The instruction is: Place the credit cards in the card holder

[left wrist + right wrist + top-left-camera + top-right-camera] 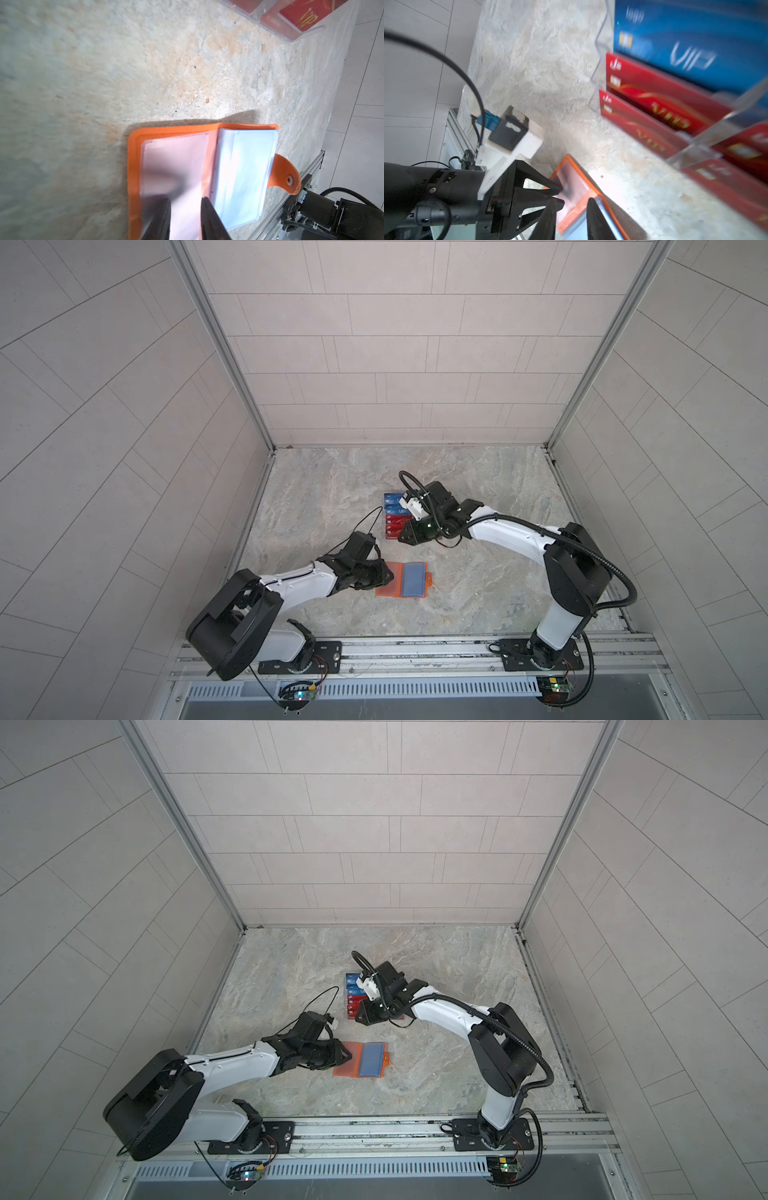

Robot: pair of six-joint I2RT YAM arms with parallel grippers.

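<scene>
The tabletop [478,572] is a pale, marbled stone-look surface, boxed in on three sides by grey tiled walls [395,344], with a metal rail [415,649] along the near edge where both arms are mounted. The card holder [409,580] lies open and flat near the front middle of the table, face up like a book. Its spine runs from the far side toward the rail, so as opened its long axis runs left to right, a little skewed. The snap tab [285,176] sticks out from its right-hand edge. Clear sleeves [245,176] cover both pages (those on the right page look bluish from above; whether a card sits in them I cannot tell). The credit cards [654,99] stand in a clear stand [708,137] near the holder on its far side, blue ones on the rear tiers and red ones in front. The left gripper [186,220] is at the holder's left page, jaws a narrow way apart with the pinkish sleeve showing between them. Whether the tips press the sleeve or only graze it is unclear. The right gripper [572,220] hangs by the front of the stand, jaws partly apart and empty.
</scene>
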